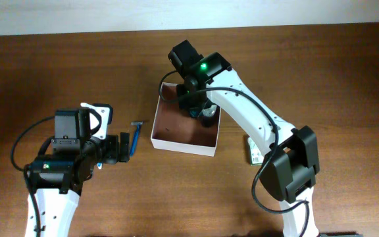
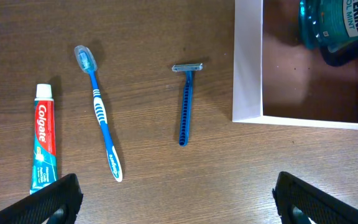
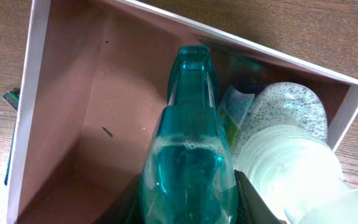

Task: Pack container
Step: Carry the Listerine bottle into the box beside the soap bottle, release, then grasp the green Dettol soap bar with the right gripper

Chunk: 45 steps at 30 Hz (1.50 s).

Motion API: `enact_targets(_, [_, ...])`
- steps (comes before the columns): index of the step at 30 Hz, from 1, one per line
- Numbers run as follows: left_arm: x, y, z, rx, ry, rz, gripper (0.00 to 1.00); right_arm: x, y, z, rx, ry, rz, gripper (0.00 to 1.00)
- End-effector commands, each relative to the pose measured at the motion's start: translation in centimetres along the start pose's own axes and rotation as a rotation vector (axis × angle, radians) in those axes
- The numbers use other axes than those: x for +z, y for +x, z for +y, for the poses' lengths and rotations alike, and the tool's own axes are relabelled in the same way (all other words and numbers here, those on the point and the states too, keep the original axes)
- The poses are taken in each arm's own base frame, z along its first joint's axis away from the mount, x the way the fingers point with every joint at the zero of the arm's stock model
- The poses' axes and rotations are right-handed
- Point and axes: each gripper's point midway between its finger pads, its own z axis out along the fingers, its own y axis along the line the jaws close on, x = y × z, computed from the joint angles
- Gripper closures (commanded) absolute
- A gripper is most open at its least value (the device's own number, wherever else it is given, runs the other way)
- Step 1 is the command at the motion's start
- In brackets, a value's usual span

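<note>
Seemingly a robotics lab; cabled white arms (image 1: 255, 118) over a plain wooden table (image 1: 347, 79).

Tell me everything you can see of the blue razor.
The razor is a disposable, plastic-looking one: a ribbed blue handle and a narrow grey head set crosswise. It lies flat on the wooden table, untouched, between the toothbrush and the white wall of the container, apart from both.
</note>
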Motion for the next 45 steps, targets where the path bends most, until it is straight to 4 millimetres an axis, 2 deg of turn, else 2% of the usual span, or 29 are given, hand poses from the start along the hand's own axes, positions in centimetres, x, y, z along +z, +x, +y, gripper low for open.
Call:
enact_targets(1, [-0.3,-0.4,-0.3,-0.007,0.015,-0.011,0.01,-1.1,-1.0,0.5,-0.009,-0.012,-0.044,0.67])
enact_targets(4, [-0.3,-0.4,-0.3,-0.007,0.015,-0.011,0.01,-1.1,-1.0,0.5,-0.008,-0.012,-0.044,0.46])
enact_targets(6, [-0.3,-0.4,-0.3,-0.007,0.015,-0.011,0.01,-1.1,-1.0,0.5,-0.009,-0.011,-0.043,0.39])
enact_targets(14, [-0.3,-0.4,-0.3,-0.007,0.015,-0.011,0.01,-1.2,-0.5,0.6,-0.042,-0.009,-0.028,0.39])
enact_targets(18, [-0.3,-0.4,-0.3,-0.007,0.015,-0.012,0.01,-2.8,-0.1,1.2,-0.120,0.015,-0.062,0.39])
enact_targets(20, [-0.3,-0.4,-0.3,-0.007,0.015,-0.012,0.01,-5.0,-0.4,1.4,-0.142,0.043,-0.128,0.38])
enact_targets(21, [-0.3,-0.4,-0.3,-0.007,0.015,-0.012,0.01,-7.5,-0.7,1.7,-0.158,0.052,-0.198,0.37])
enact_targets(24, [-0.3,-0.4,-0.3,-0.007,0.014,-0.012,0.01,-13.0,-1.0,1.5,-0.155,0.052,-0.336,0.35])
enact_targets(26, [-0.3,-0.4,-0.3,-0.007,0.014,-0.012,0.01,-17.0,-1.0,0.1,-0.130,0.063,-0.424,0.33])
enact_targets(27, [-0.3,-0.4,-0.3,-0.007,0.014,-0.011,0.00,-19.7,-0.9,-1.8,-0.078,0.088,-0.479,0.29])
enact_targets(28, [-0.3,-0.4,-0.3,-0.007,0.015,-0.011,0.01,-21.0,-0.7,-3.3,-0.036,0.107,-0.501,0.24])
enact_targets(29, [-0.3,-0.4,-0.3,-0.007,0.015,-0.011,0.01,-22.4,-0.3,-5.7,0.031,0.130,-0.514,0.21])
enact_targets(30, [-0.3,-0.4,-0.3,-0.007,0.015,-0.011,0.00,-23.2,0.1,-7.4,0.071,0.141,-0.512,0.19])
enact_targets(32, [-0.3,-0.4,-0.3,-0.007,0.015,-0.011,0.01,-23.9,1.5,-12.2,0.200,0.184,-0.462,0.12])
enact_targets(34, [-0.3,-0.4,-0.3,-0.007,0.015,-0.012,0.01,-23.4,2.5,-14.7,0.249,0.195,-0.394,0.10])
enact_targets(36, [-0.3,-0.4,-0.3,-0.007,0.015,-0.012,0.01,-21.7,3.9,-17.0,0.260,0.187,-0.280,0.09])
enact_targets(37, [-0.3,-0.4,-0.3,-0.007,0.015,-0.012,0.01,-19.8,4.6,-17.9,0.251,0.172,-0.210,0.07])
enact_targets(40, [-0.3,-0.4,-0.3,-0.007,0.015,-0.012,0.00,-15.4,6.3,-18.9,0.253,0.162,-0.086,0.05])
enact_targets(42, [-0.3,-0.4,-0.3,-0.007,0.015,-0.011,0.01,-10.9,8.0,-19.1,0.257,0.151,0.001,0.02])
enact_targets(44, [-0.3,-0.4,-0.3,-0.007,0.015,-0.011,0.01,-7.4,9.2,-18.8,0.254,0.129,0.045,0.00])
enact_targets(45, [-0.3,-0.4,-0.3,-0.007,0.015,-0.011,0.01,-4.6,10.3,-18.6,0.254,0.102,0.071,0.01])
